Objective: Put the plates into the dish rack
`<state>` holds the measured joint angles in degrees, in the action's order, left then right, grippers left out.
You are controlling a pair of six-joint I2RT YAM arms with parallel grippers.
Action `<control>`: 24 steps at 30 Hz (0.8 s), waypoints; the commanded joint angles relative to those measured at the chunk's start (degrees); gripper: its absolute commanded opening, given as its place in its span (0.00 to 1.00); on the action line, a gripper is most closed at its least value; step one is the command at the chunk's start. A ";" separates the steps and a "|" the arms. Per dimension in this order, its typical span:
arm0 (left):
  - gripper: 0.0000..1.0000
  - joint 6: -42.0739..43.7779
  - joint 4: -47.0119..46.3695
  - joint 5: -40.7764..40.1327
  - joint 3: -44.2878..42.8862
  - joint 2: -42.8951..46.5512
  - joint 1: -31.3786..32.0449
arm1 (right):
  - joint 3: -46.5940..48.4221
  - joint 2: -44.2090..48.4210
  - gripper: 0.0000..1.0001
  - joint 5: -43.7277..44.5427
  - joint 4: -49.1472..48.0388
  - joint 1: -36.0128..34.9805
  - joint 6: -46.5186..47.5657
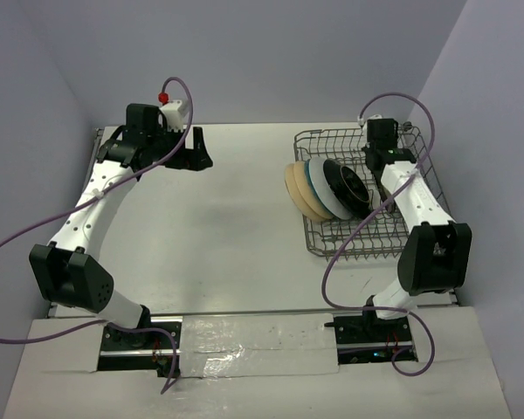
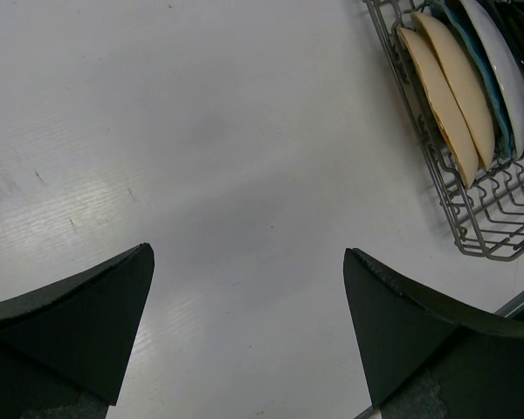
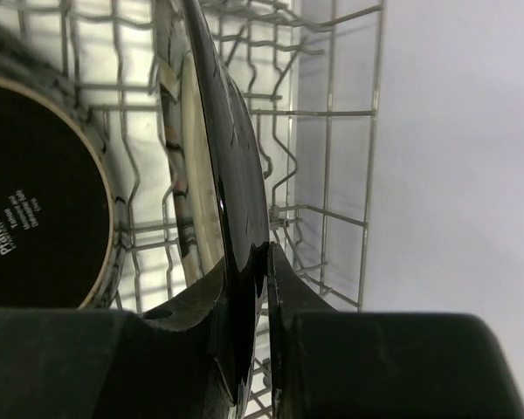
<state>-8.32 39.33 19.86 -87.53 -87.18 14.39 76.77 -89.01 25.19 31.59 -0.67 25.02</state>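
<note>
- The desk (image 1: 227, 227) was a white, matte surface, closed in by pale walls on the left, far and right sides.
- A grey wire rack (image 1: 345, 133) sat directly on it at the far right, close to the right wall.
- Faint dark marks (image 2: 9, 183) showed on its bare left part.
- Glossy tape (image 1: 253, 336) ran along its near edge between the two arm bases (image 1: 131, 336).

White arms (image 1: 86, 216) with black joints (image 1: 70, 275), trailing purple cables (image 1: 324, 279).
</note>
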 commanded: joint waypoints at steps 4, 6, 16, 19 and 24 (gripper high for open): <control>0.99 0.58 -0.83 -0.52 -2.74 0.16 -0.77 | -2.15 -1.33 0.08 8.38 -11.29 -5.13 2.67; 0.99 0.67 -1.01 -0.61 -2.48 0.51 -0.94 | -1.80 -1.95 0.17 8.21 -9.54 -6.19 1.88; 0.99 0.58 -2.68 0.44 0.51 1.57 -2.09 | 6.98 -3.80 0.71 -4.26 7.06 -9.97 -9.36; 0.99 0.41 -2.86 0.71 0.78 1.83 -2.35 | 6.99 -3.98 0.72 -6.73 8.48 -10.76 -10.77; 0.99 0.23 -2.51 0.62 1.22 2.71 -2.53 | 5.93 -3.80 0.72 -9.19 9.80 -11.46 -12.18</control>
<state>-8.16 38.83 19.73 -86.76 -87.00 12.25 81.01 -93.21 18.28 39.77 -11.68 15.55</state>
